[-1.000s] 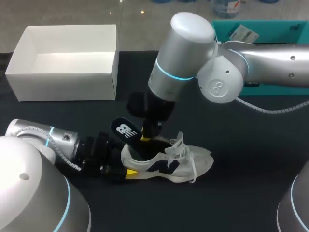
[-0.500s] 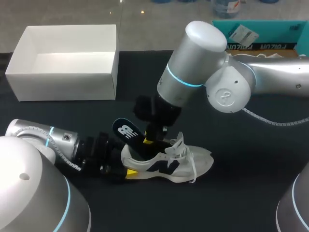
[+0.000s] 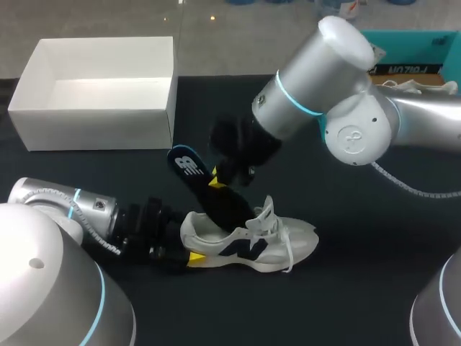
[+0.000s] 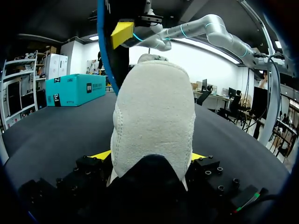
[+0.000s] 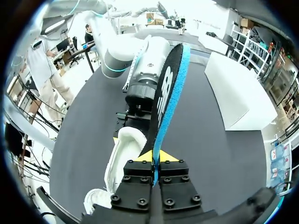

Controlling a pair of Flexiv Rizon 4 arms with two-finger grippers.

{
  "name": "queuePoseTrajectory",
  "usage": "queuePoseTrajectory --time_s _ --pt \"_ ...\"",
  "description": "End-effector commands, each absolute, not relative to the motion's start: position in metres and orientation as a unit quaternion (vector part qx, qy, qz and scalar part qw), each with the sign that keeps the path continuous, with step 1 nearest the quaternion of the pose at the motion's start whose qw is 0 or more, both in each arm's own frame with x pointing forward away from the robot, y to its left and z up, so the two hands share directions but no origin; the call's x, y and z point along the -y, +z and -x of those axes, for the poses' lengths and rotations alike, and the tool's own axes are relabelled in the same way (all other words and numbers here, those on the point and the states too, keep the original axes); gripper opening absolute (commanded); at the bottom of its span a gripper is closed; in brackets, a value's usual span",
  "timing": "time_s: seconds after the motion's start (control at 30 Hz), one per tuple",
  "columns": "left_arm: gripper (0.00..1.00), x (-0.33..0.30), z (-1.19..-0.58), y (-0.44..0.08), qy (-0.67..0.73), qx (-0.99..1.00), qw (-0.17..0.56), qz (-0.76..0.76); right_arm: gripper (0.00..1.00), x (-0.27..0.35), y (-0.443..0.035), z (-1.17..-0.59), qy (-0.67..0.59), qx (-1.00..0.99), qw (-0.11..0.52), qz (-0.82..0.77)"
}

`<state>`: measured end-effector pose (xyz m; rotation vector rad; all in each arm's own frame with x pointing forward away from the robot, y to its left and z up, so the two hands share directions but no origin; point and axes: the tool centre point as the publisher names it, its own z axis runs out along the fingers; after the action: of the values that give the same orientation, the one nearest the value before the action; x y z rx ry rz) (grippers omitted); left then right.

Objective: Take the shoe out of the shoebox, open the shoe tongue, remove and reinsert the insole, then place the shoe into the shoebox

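A white shoe (image 3: pixel 252 241) lies on its sole on the black table, toe to the right. My left gripper (image 3: pixel 189 257) is shut on its heel, and in the left wrist view the yellow tips press the heel (image 4: pixel 154 116) from both sides. My right gripper (image 3: pixel 216 180) is shut on the dark insole (image 3: pixel 193 169), which slants up out of the shoe's opening, its lower end still at the opening. In the right wrist view the insole (image 5: pixel 166 102) stands on edge between the closed fingers of the right gripper (image 5: pixel 155 157), above the shoe (image 5: pixel 122 151).
The open white shoebox (image 3: pixel 94 94) stands at the back left, apart from the shoe. A teal box (image 3: pixel 410 43) sits at the back right behind my right arm. Bare black table (image 3: pixel 346 288) lies in front of and to the right of the shoe.
My right gripper has closed on the insole and pulled it upward and back, so more of it stands out of the shoe. The right arm swung to the right. The left arm kept still.
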<state>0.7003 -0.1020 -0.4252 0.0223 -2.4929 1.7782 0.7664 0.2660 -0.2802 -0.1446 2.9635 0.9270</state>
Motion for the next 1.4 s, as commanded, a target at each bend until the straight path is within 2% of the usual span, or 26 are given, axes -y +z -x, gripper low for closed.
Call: queuePoseTrajectory --time_s 0.03,0.33,1.13,1.4 --pt "0.0 0.103 -0.701 -0.427 0.58 0.814 0.04 -0.007 0.0 -0.25 -0.252 -0.773 0.33 -0.942 0.029 0.05" --pt "0.0 0.103 -0.701 -0.427 0.58 0.814 0.04 -0.007 0.0 -0.232 -0.194 -0.788 0.371 -0.926 0.062 0.042" --pt "0.0 0.103 -0.701 -0.427 0.58 0.814 0.04 -0.007 0.0 -0.232 -0.194 -0.788 0.371 -0.926 0.062 0.042" --pt "0.0 0.103 -0.701 -0.427 0.58 0.814 0.04 -0.007 0.0 -0.204 -0.156 -0.766 0.493 -0.869 0.048 0.021"
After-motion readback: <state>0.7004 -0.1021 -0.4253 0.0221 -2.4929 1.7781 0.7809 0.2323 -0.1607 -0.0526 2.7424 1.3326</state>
